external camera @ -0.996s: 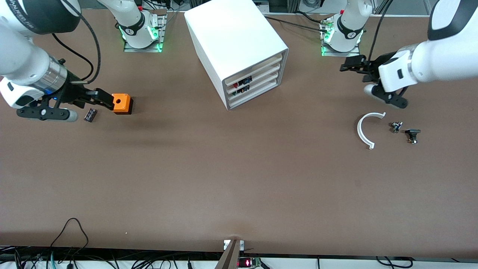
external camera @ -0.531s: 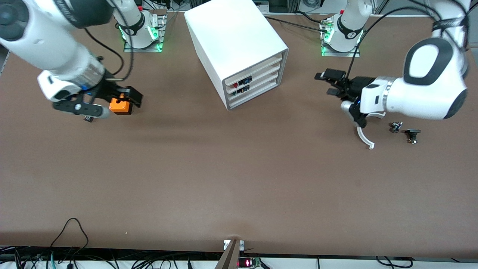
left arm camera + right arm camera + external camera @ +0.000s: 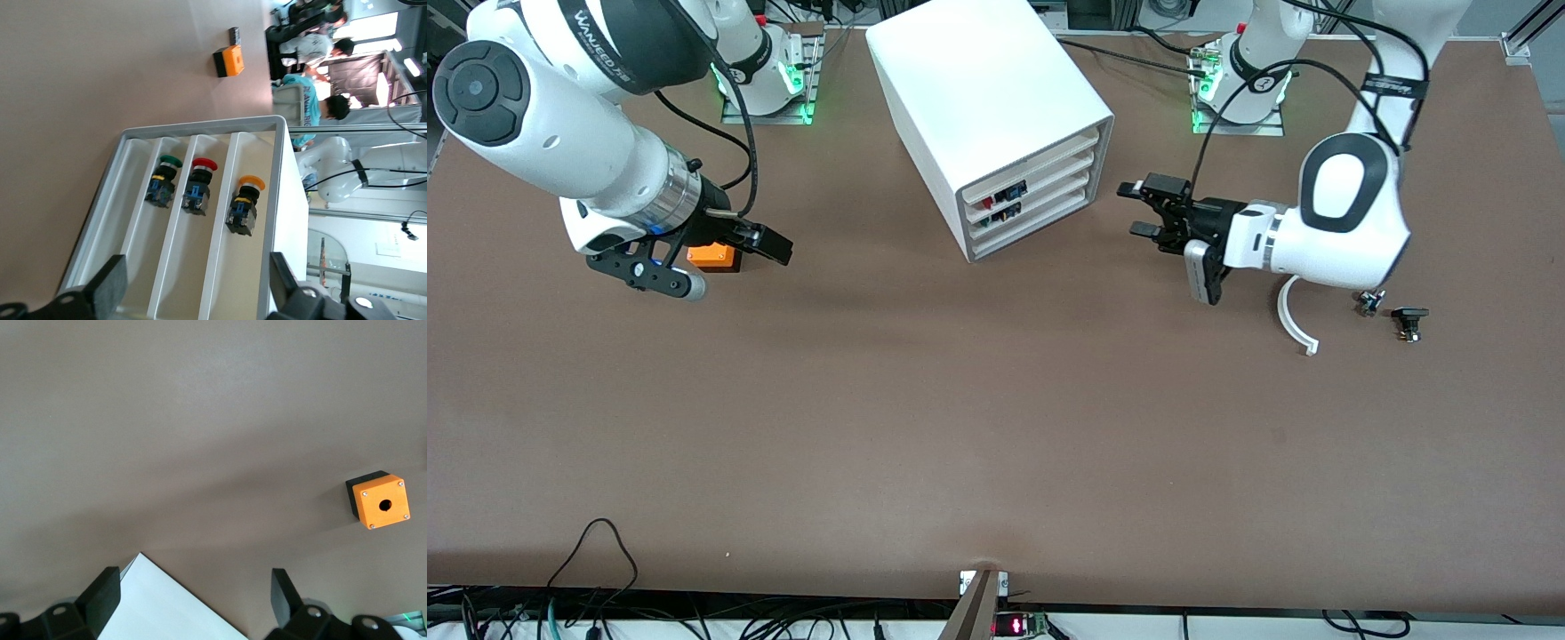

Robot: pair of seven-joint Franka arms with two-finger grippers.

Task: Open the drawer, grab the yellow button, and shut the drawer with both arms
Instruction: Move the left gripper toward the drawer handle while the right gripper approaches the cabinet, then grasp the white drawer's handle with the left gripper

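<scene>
The white drawer cabinet (image 3: pixel 978 80) stands mid-table, its drawers pushed in. My left gripper (image 3: pixel 1138 210) is open and empty, level with the cabinet's front and a short way from it. In the left wrist view (image 3: pixel 197 287) its fingers frame the cabinet front (image 3: pixel 200 127), where the orange-yellow capped button (image 3: pixel 244 203) lies beside a red-capped (image 3: pixel 198 185) and a green-capped one (image 3: pixel 163 180). My right gripper (image 3: pixel 774 246) is open and empty over the orange box (image 3: pixel 713 256), toward the right arm's end. In the right wrist view (image 3: pixel 193 603) a cabinet corner (image 3: pixel 167 613) shows between its fingers.
The orange box with a round hole also shows in the right wrist view (image 3: pixel 380 503) and the left wrist view (image 3: pixel 228 61). A white curved piece (image 3: pixel 1294 324) and two small dark components (image 3: pixel 1369 302) (image 3: pixel 1409 322) lie at the left arm's end, nearer the front camera.
Both arms have swung in toward the cabinet. The left gripper moved from near its base to the cabinet's front. The right gripper moved over the orange box, covering the flat black component.
</scene>
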